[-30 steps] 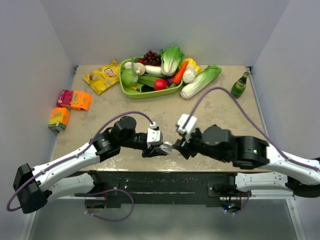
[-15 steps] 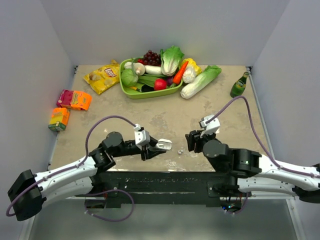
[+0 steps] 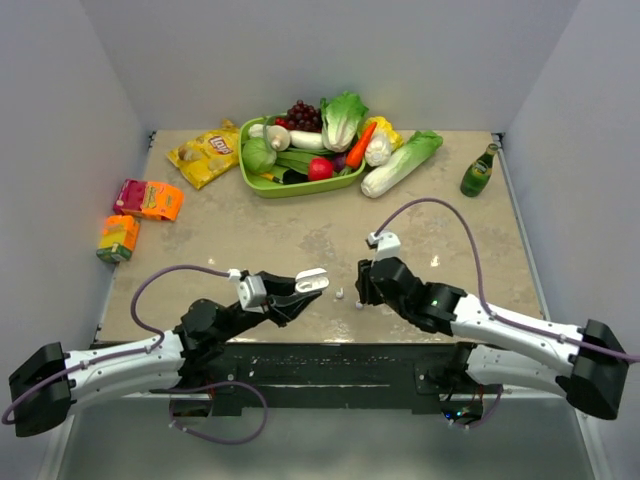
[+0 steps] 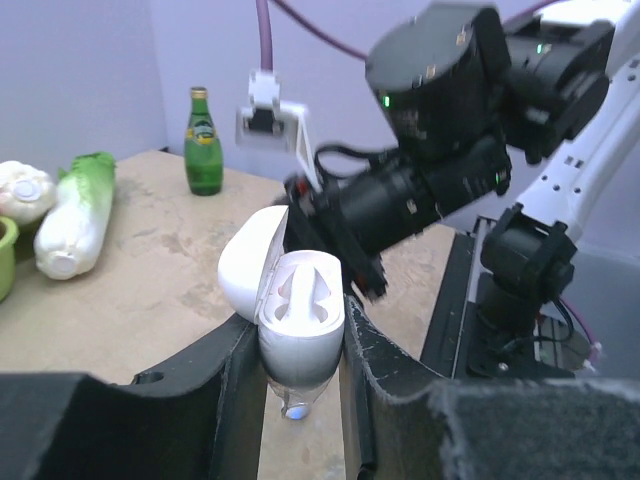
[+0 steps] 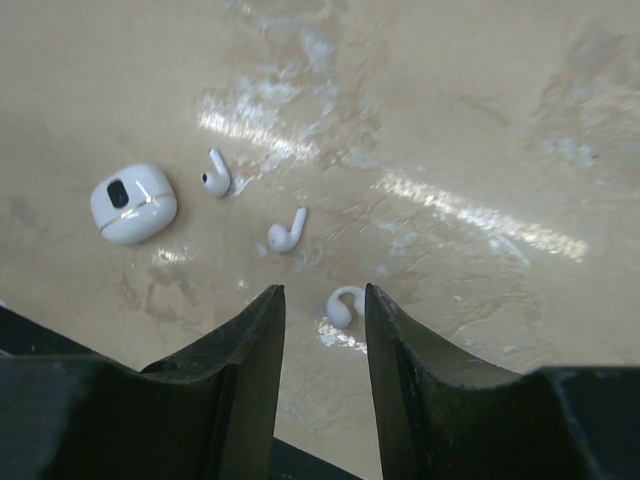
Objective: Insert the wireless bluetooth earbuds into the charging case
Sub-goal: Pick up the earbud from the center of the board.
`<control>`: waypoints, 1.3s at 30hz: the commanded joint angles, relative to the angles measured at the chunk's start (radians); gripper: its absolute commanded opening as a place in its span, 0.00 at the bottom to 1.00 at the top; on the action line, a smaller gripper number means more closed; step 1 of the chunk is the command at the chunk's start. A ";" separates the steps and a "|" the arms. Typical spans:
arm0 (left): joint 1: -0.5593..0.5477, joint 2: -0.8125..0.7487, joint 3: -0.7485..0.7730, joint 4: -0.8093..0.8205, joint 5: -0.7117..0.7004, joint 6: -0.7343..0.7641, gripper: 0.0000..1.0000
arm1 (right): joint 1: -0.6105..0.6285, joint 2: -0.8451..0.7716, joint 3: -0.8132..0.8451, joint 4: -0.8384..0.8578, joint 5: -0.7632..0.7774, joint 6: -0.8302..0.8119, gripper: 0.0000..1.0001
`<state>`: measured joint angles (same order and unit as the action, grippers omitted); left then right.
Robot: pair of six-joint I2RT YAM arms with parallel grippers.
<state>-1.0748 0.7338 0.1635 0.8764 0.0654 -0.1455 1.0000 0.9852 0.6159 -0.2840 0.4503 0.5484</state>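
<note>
Left gripper clamped on the open charging case, lower centre-left. Right gripper fingers apart above the tabletop. One earbud lies between them. Upper left: closed case, second earbud, third earbud.

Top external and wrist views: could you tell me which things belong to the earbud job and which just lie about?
Job: open charging case in left gripper; three loose earbuds; right gripper over one; perhaps the closed case.
Lying about: vegetable tray, chips bag, green bottle, snack boxes.
</note>
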 commanded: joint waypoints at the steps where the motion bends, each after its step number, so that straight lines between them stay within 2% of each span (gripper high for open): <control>1: -0.007 -0.062 -0.059 0.128 -0.124 0.009 0.00 | -0.003 0.099 -0.048 0.137 -0.199 0.038 0.39; 5: -0.007 -0.085 -0.084 0.116 -0.134 -0.002 0.00 | -0.003 0.119 -0.087 0.186 -0.206 0.065 0.23; 6: -0.007 -0.086 -0.087 0.111 -0.136 -0.002 0.00 | -0.003 0.124 -0.088 0.184 -0.205 0.068 0.15; 10: -0.007 -0.079 -0.088 0.108 -0.133 0.003 0.00 | -0.003 0.173 -0.085 0.180 -0.190 0.081 0.04; 17: -0.007 -0.056 -0.090 0.114 -0.124 0.001 0.00 | -0.003 0.176 -0.064 0.077 -0.104 0.114 0.07; 21: -0.007 -0.053 -0.097 0.118 -0.131 -0.003 0.00 | -0.003 0.167 -0.061 0.026 -0.047 0.154 0.00; 27: -0.007 -0.048 -0.102 0.119 -0.131 -0.005 0.00 | -0.003 0.256 -0.039 0.019 -0.055 0.176 0.00; 39: -0.007 -0.060 -0.122 0.119 -0.130 -0.008 0.00 | -0.003 0.308 -0.031 0.078 -0.105 0.156 0.00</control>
<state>-1.0760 0.6804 0.0528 0.9123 -0.0566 -0.1471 1.0000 1.2808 0.5442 -0.2508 0.3515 0.6968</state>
